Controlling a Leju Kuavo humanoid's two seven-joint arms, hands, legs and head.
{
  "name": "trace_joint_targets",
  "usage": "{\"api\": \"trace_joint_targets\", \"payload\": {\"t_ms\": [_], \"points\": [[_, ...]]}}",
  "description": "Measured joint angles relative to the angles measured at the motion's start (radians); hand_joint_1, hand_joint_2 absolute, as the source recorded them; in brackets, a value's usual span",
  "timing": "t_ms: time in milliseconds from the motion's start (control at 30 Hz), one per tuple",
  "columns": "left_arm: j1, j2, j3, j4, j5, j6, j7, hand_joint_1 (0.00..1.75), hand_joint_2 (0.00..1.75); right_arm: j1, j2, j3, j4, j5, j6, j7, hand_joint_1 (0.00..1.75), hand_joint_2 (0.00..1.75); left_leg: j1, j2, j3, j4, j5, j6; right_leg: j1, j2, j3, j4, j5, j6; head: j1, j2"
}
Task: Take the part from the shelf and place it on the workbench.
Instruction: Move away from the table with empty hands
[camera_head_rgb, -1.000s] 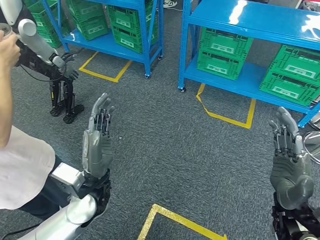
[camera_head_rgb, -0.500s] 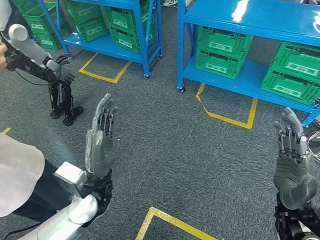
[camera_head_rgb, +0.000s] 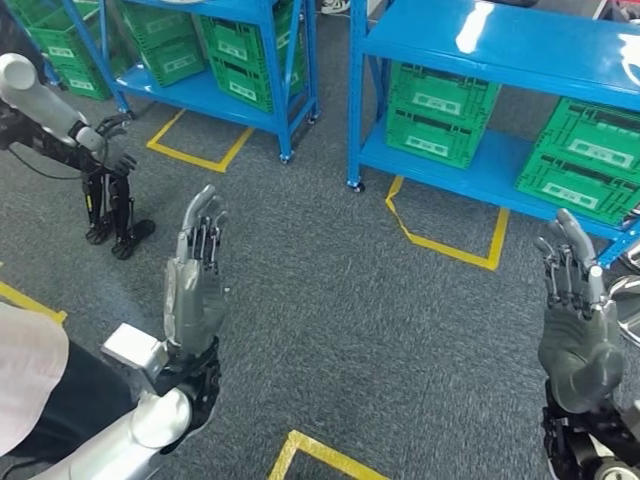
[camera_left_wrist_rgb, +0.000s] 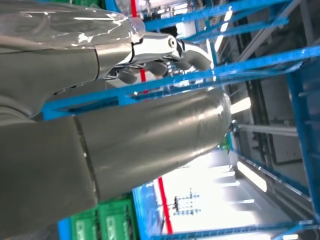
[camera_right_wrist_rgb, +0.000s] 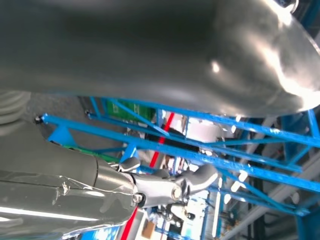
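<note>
Both my hands are raised in front of me, fingers up, holding nothing. My left hand (camera_head_rgb: 195, 300) has its fingers upright and slightly apart. My right hand (camera_head_rgb: 580, 330) stands the same way at the far right. Ahead are two blue shelves, one on the right (camera_head_rgb: 483, 45) and one on the left (camera_head_rgb: 219, 95). Their lower levels carry green crates (camera_head_rgb: 440, 115), (camera_head_rgb: 585, 155), (camera_head_rgb: 249, 55). In the wrist views my left hand (camera_left_wrist_rgb: 113, 100) and right hand (camera_right_wrist_rgb: 151, 50) show against blue shelf frames, with nothing in them.
Another robot (camera_head_rgb: 106, 200) stands on the grey carpet at the far left. A person in a white top (camera_head_rgb: 26, 380) is at the lower left, beside my left arm. Yellow tape outlines mark the floor before the right shelf (camera_head_rgb: 445, 245) and near my feet (camera_head_rgb: 317, 455).
The whole scene has slid to the left and slightly down, so the camera has moved. The person takes up less of the lower left. My hands keep the same raised pose.
</note>
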Motion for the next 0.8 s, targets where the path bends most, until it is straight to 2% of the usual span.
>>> {"api": "trace_joint_targets", "payload": {"t_ms": [67,133,167,200,233,300,333,367,467,500,533,633,667,700,733,800], "points": [[0.000,0.000,0.000,-0.001,0.000,0.000,0.000,0.00,0.00,-0.001,0.000,0.000,0.000,0.000,0.000,0.000,0.00,0.00,0.004,0.000,0.022,-0.005,-0.009,0.000,-0.003,-0.002,-0.069,0.123,-0.032,0.008,0.003,0.000],[0.002,-0.001,0.000,0.000,0.000,0.000,0.000,0.00,0.00,0.003,0.000,0.001,0.001,-0.001,0.000,0.000,0.00,0.00,0.005,-0.001,0.041,-0.005,-0.027,-0.002,-0.008,-0.002,-0.148,0.225,-0.090,0.018,0.003,0.000],[0.002,-0.001,0.000,0.000,0.000,0.000,0.000,0.00,0.00,0.004,0.000,0.001,0.001,-0.002,0.000,0.000,0.00,0.00,0.007,-0.002,0.053,-0.005,-0.037,-0.004,-0.010,-0.003,-0.171,0.235,-0.109,0.023,0.004,0.000],[0.002,-0.001,0.000,0.000,0.000,0.000,0.000,0.00,0.00,0.004,0.000,0.000,0.002,-0.002,0.000,0.000,0.00,0.00,0.008,-0.003,0.067,-0.004,-0.048,-0.007,-0.013,-0.003,-0.179,0.213,-0.105,0.027,0.004,0.000],[0.003,-0.001,0.000,0.000,0.001,0.000,0.000,0.00,0.00,0.004,0.000,0.000,0.002,-0.002,-0.001,-0.001,0.00,0.00,0.010,-0.004,0.082,-0.003,-0.059,-0.010,-0.015,-0.004,-0.175,0.164,-0.072,0.029,0.004,0.000],[0.002,-0.002,0.000,0.000,0.004,0.000,-0.001,0.00,0.00,0.004,0.000,0.001,0.003,-0.002,-0.003,-0.001,0.00,0.00,0.010,-0.006,0.104,0.003,-0.082,-0.018,-0.019,-0.005,-0.158,0.036,0.047,0.029,0.006,0.000],[0.001,-0.002,0.000,0.000,0.005,0.000,-0.002,0.00,0.00,0.005,0.000,0.001,0.004,-0.002,-0.004,-0.001,0.00,0.00,0.009,-0.008,0.109,0.008,-0.093,-0.024,-0.019,-0.006,-0.149,-0.008,0.091,0.024,0.007,0.000],[0.001,-0.002,0.000,0.000,0.006,0.000,-0.002,0.00,0.00,0.006,0.000,0.001,0.005,-0.002,-0.006,-0.002,0.00,0.00,0.009,-0.009,0.111,0.013,-0.101,-0.031,-0.018,-0.007,-0.146,-0.032,0.118,0.016,0.007,0.000],[-0.001,-0.002,-0.001,-0.001,0.009,0.000,-0.003,0.00,0.00,0.004,0.001,0.001,0.006,-0.003,-0.008,-0.002,0.00,0.00,0.010,-0.010,0.115,0.034,-0.116,-0.048,-0.017,-0.006,-0.126,-0.039,0.117,-0.009,0.006,0.000],[-0.003,-0.002,-0.001,-0.001,0.010,0.000,-0.004,0.00,0.00,0.003,0.001,0.001,0.006,-0.003,-0.008,-0.002,0.00,0.00,0.011,-0.007,0.102,0.063,-0.124,-0.053,-0.018,-0.005,-0.118,-0.041,0.115,-0.015,0.005,0.000],[-0.004,-0.001,-0.001,-0.001,0.012,0.000,-0.004,0.00,0.00,0.002,0.001,0.000,0.006,-0.003,-0.010,-0.001,0.00,0.00,0.013,-0.005,0.074,0.113,-0.138,-0.059,-0.020,-0.005,-0.110,-0.043,0.112,-0.020,0.003,0.000],[-0.003,0.000,-0.001,-0.001,0.014,0.001,-0.004,0.00,0.00,0.001,0.002,0.000,0.005,0.002,-0.018,-0.001,0.00,0.00,0.021,-0.001,-0.061,0.302,-0.205,-0.071,-0.019,-0.004,-0.095,-0.044,0.095,-0.026,-0.001,0.000],[-0.003,0.000,-0.001,-0.001,0.014,0.001,-0.004,0.00,0.00,0.001,0.002,0.000,0.005,0.004,-0.021,0.001,0.00,0.00,0.023,0.000,-0.090,0.325,-0.214,-0.072,-0.019,-0.004,-0.088,-0.044,0.087,-0.025,-0.002,0.000],[-0.003,0.000,-0.001,-0.001,0.014,0.001,-0.003,0.00,0.00,0.001,0.002,0.000,0.005,0.006,-0.024,0.004,0.00,0.00,0.024,0.001,-0.102,0.311,-0.202,-0.072,-0.020,-0.004,-0.077,-0.044,0.078,-0.023,-0.003,0.000],[-0.003,0.001,-0.001,-0.001,0.014,0.001,-0.002,0.00,0.00,0.001,0.002,0.000,0.005,0.006,-0.024,0.008,0.00,0.00,0.024,0.001,-0.095,0.264,-0.167,-0.071,-0.020,-0.003,-0.064,-0.044,0.068,-0.021,-0.004,0.000],[-0.003,0.002,-0.001,-0.001,0.014,0.001,0.000,0.00,0.00,0.001,0.002,0.001,0.005,0.006,-0.022,0.017,0.00,0.00,0.022,0.003,-0.057,0.124,-0.064,-0.061,-0.019,-0.003,-0.039,-0.044,0.048,-0.015,-0.005,0.000]]}}
